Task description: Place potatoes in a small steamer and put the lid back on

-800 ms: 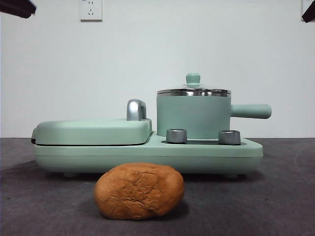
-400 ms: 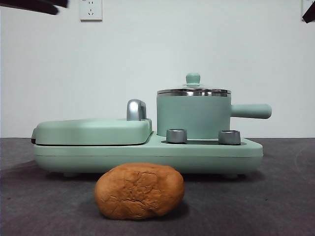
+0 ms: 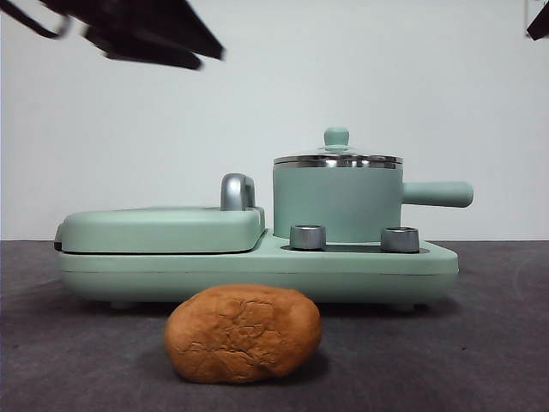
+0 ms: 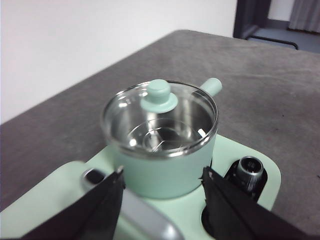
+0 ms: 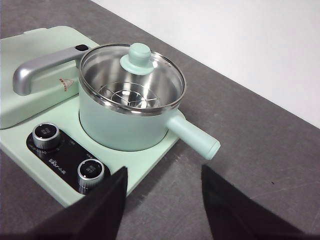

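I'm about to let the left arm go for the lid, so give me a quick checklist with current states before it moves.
1. Lid seated on the small steamer: ok.
2. Lid knob unobstructed: ok.
3. Left gripper jaws open, holding nothing: ok.
4. Left gripper lined up with the steamer, above it: ok.
5. Potato on the table in front of the appliance, clear of the arm's path: ok.
6. Right gripper open, clear of the steamer: ok.

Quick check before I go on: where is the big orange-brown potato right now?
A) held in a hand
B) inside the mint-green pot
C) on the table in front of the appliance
C: the wrinkled orange-brown potato lies on the dark grey table, with the clear glass lid on the mint-green pot.
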Motion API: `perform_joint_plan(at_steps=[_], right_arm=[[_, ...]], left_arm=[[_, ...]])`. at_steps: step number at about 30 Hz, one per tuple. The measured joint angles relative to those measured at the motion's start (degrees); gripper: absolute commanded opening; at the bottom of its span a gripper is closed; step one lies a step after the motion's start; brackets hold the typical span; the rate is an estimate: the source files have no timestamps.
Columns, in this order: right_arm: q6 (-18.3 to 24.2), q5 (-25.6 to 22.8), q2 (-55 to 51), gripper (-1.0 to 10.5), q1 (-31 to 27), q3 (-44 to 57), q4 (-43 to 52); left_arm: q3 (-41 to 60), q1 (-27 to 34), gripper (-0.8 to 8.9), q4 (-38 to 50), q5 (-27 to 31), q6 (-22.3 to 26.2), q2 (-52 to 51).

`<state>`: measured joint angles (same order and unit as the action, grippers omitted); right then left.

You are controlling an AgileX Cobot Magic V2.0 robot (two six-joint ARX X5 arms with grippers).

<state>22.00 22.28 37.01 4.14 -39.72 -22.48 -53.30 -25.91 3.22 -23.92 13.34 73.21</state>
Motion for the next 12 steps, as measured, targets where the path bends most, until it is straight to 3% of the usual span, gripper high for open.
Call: perform_joint_plan(at_steps=[12], right_arm=[[0.0, 0.0, 0.0, 2.3, 0.0, 0.0, 0.0]], left_arm=[[-20.8, -3.7, 2.49, 0.2, 0.1, -0.7, 21.5]])
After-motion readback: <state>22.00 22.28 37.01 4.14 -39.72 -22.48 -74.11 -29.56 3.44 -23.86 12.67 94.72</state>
